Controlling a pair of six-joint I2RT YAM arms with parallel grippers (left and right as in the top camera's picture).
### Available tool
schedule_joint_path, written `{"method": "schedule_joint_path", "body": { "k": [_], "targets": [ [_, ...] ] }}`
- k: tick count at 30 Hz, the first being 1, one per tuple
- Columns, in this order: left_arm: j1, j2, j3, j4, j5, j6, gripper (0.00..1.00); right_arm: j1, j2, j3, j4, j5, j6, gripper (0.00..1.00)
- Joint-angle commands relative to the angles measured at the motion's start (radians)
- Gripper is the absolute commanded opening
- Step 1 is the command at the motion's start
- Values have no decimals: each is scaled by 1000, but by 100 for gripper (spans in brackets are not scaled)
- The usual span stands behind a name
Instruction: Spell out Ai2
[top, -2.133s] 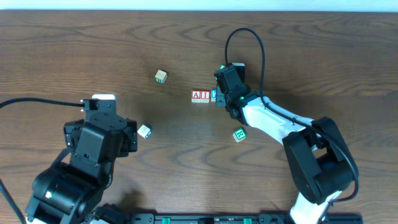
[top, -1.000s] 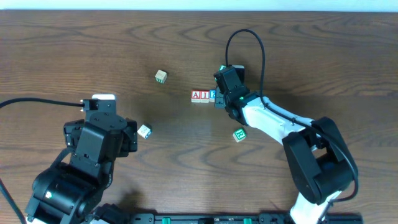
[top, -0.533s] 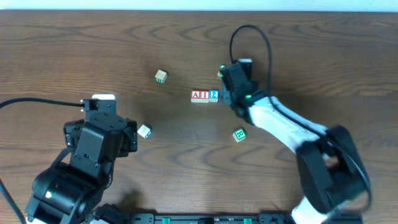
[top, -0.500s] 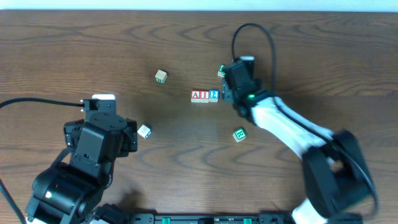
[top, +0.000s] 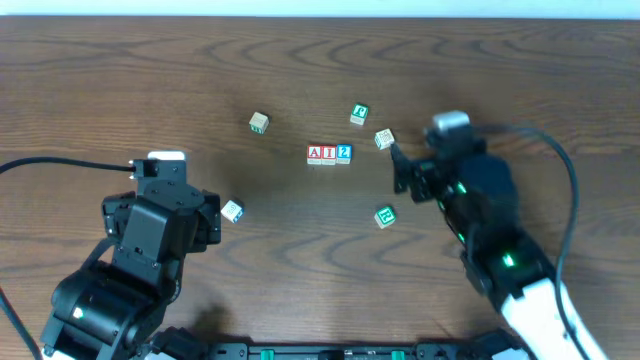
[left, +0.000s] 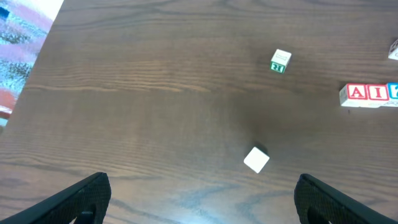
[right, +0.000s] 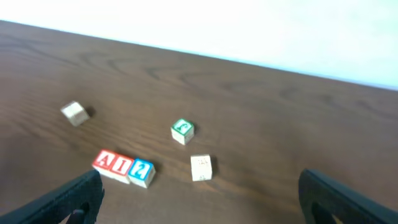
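Three cubes stand in a touching row at mid-table: red A (top: 315, 153), red I (top: 329, 153) and blue 2 (top: 344, 153). The right wrist view shows the same row, A (right: 106, 161), I (right: 122, 166), 2 (right: 142, 171), ahead and to the left. My right gripper (right: 202, 202) is open and empty, back from the row, to its right in the overhead view (top: 400, 168). My left gripper (left: 202, 205) is open and empty over bare wood, far left of the row; the A (left: 356, 93) and I (left: 375, 93) show at that view's right edge.
A green-lettered cube (top: 359, 114) and a pale cube (top: 384, 139) lie right of the row, near my right gripper. Another green cube (top: 385, 215) lies in front of them. A beige cube (top: 259, 122) sits at the back left. A whitish cube (top: 232, 210) lies by my left gripper.
My right gripper has opened, let go of the 2 cube at the row's right end, and drawn back to the right. Two cubes it hid now show. The left arm has not moved.
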Motion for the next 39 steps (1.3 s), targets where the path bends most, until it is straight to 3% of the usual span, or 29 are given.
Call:
{"method": "schedule_joint_path", "body": {
  "k": [1, 11, 16, 21, 26, 31, 39],
  "targets": [
    [2, -1, 9, -1, -17, -4, 95, -76, -122, -119, 87, -168, -92, 99],
    [2, -1, 9, -1, -17, -4, 95, -307, -481, -374, 162, -345, -185, 99],
    [2, -1, 9, -1, -17, -4, 96, -346, -512, -460, 189, -339, -185, 99],
    [2, -1, 9, -1, -18, -4, 95, -357, -531, -574, 332, -337, -154, 99],
    [2, -1, 9, -1, -18, -4, 95, -380, -533, -623, 348, -235, -155, 99],
    [2, -1, 9, -1, -17, -4, 96, -418, -537, -623, 301, -219, -140, 99],
    [2, -1, 9, -1, -17, -4, 95, -443, -651, -623, 48, -200, -139, 99]
  ]
}}
